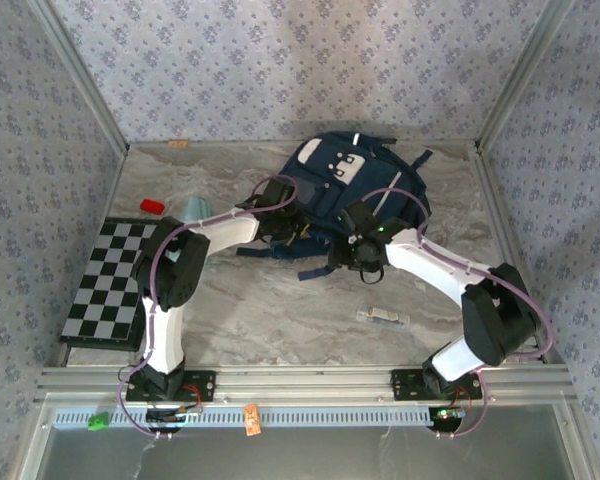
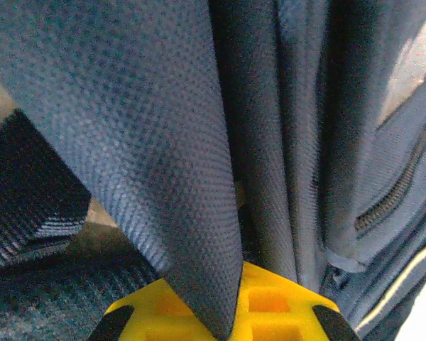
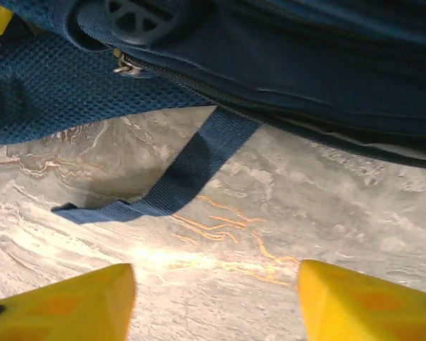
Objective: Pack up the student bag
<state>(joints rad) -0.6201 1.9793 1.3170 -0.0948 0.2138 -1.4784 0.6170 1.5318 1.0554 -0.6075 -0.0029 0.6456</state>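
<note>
we judge the student bag (image 1: pixel 352 185) soft, limp; left gripper (image 2: pixel 216 316) pinches its fabric, right gripper (image 3: pixel 216 298) stands wide; take folds.

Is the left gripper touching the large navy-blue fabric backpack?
Touching. The left wrist view shows a fold of the navy-blue fabric backpack pinched between the yellow fingers of the left gripper.

Identify the student bag (image 1: pixel 312 165) by navy-blue fabric with white patches. At 9 o'clock, you see a black-and-white checkered board (image 1: pixel 108 282). The table (image 1: pixel 280 320) is grey, marble-veined with orange streaks.
</note>
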